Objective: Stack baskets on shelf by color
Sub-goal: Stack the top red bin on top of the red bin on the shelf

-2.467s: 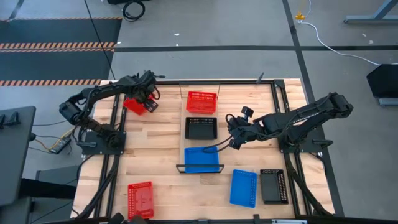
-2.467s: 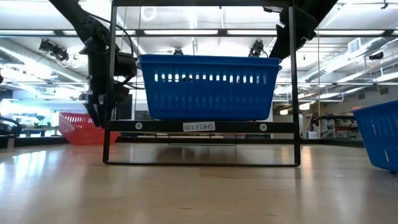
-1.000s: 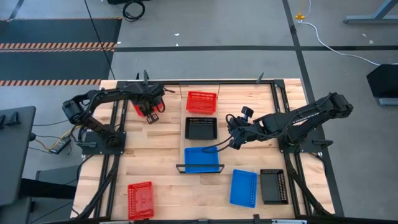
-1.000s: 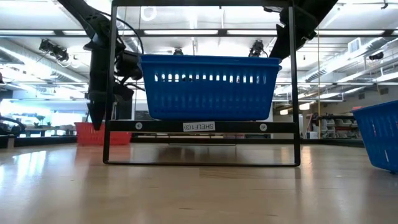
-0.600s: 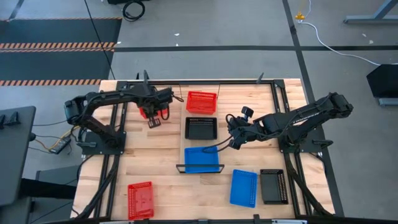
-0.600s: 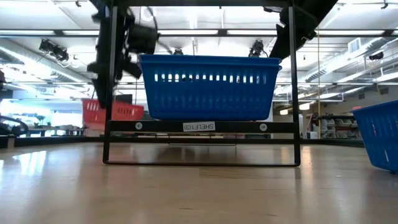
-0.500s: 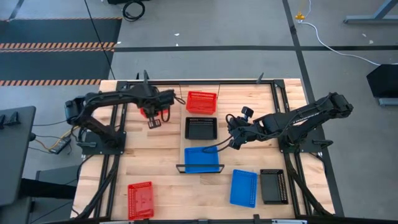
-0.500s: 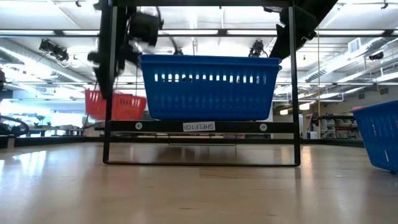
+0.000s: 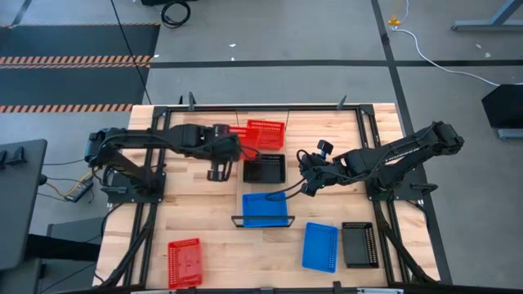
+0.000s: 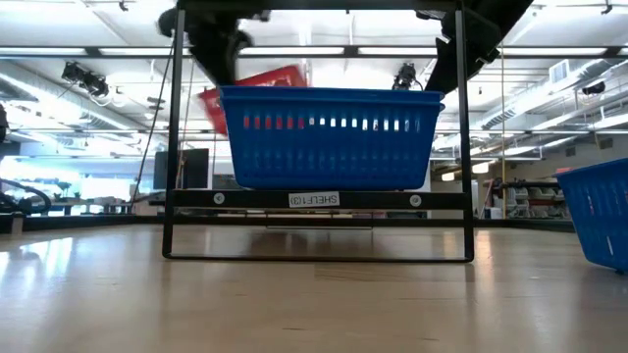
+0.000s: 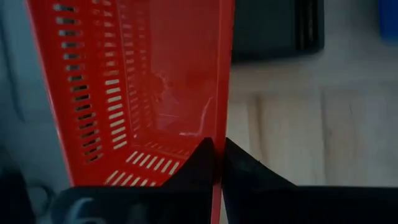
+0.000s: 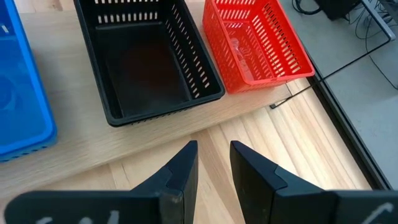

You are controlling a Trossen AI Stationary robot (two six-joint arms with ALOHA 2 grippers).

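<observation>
My left gripper (image 11: 219,155) is shut on a red basket (image 9: 233,137), which hangs tilted in the air (image 10: 257,90) just left of the shelf's far half. On the shelf (image 9: 263,187) a red basket (image 9: 265,133) stands at the far end, a black one (image 9: 264,168) in the middle and a blue one (image 9: 265,208) at the near end, by the black frame (image 10: 314,199). My right gripper (image 12: 214,158) stands open and empty to the right of the shelf (image 9: 299,173), pointing at the black basket (image 12: 143,62). My left gripper pinches one side wall of the red basket at its rim (image 11: 221,127), with one finger inside the basket and one outside. The fingers come slanting down from the table's left. The basket is lifted clear and tilted.
On the table near the front edge lie a red basket (image 9: 185,263) at the left, and a blue one (image 9: 320,247) and a black one (image 9: 359,244) at the right. Bare wood lies between the left arm and the shelf.
My left gripper has carried the red basket from the far left of the table toward the shelf, rising and rolling its wrist. The basket, low over the table before, now hangs lifted clear and tilted, above the level of the blue basket's rim.
</observation>
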